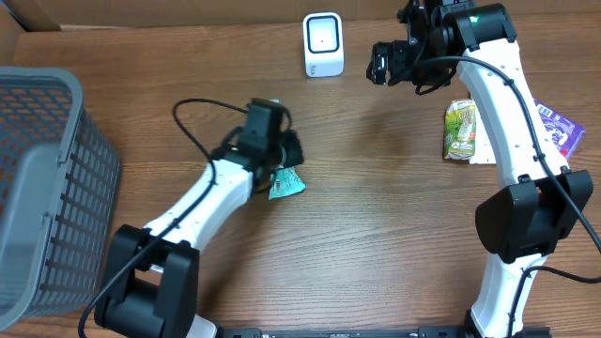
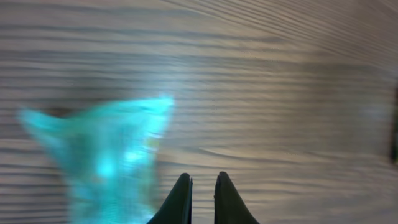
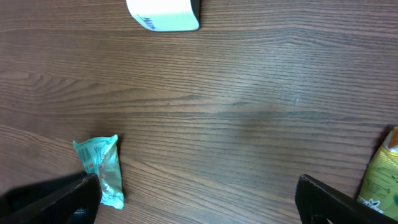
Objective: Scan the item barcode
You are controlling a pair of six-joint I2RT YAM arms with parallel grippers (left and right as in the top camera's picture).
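Nothing is scanned yet, as I judge it. My left claw (image 2: 203, 182) is pressed together, seemingly on nothing: the teal packet (image 1: 286, 184) lies on the surface (image 1: 376, 216) just beside it, apart from the white scanner (image 1: 323, 44). My right claw (image 1: 383, 64) hangs spread.

The teal packet (image 2: 106, 168) is smeared to a glowing blur in the left wrist view, and no print or barcode can be made out on it. Overhead, part of it is covered by the left arm (image 1: 211, 192). The left fingers (image 2: 180, 202) are cut off by the bottom edge, and so are the right fingers (image 3: 329, 205). The white scanner (image 3: 165, 15) is clipped by the top edge, the green carton (image 3: 382, 174) by the right. The grey basket (image 1: 42, 188) is cropped at the left, and the purple packet (image 1: 563, 127) is half hidden behind the right arm (image 1: 512, 122).
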